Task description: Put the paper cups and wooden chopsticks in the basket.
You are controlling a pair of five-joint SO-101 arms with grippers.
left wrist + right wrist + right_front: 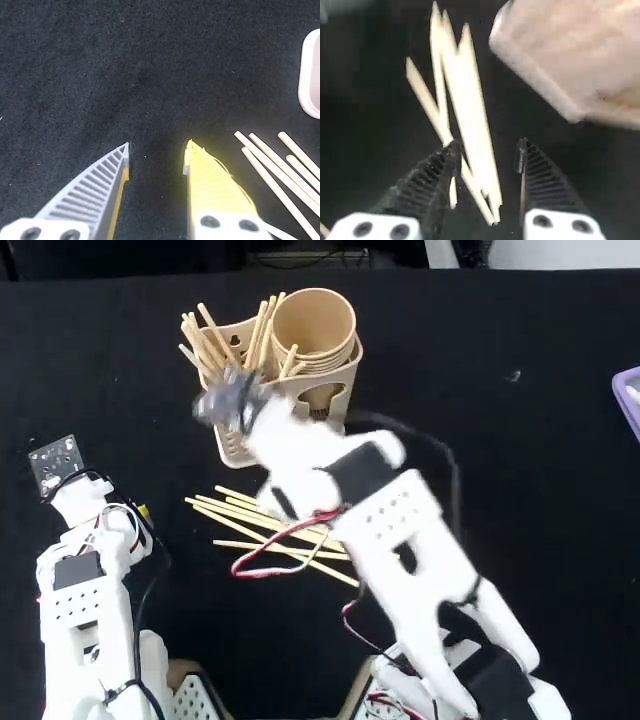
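A black bench [520, 490] carries a beige basket [338, 380] at its far side, already holding stacked paper cups [313, 325] and a bunch of wooden chopsticks [205, 340]. A fan of loose chopsticks [262, 525] lies on the bench just in front of it. The right pincer [487, 150] hangs over that fan beside the basket, jaws fairly wide and empty; the left pincer [157, 150] sits low over bare bench near the stick ends, also parted and empty. For a clean pick, the right pincer should probably come down across the sticks where they bunch, close on a few, and lift them clear of the basket rim.
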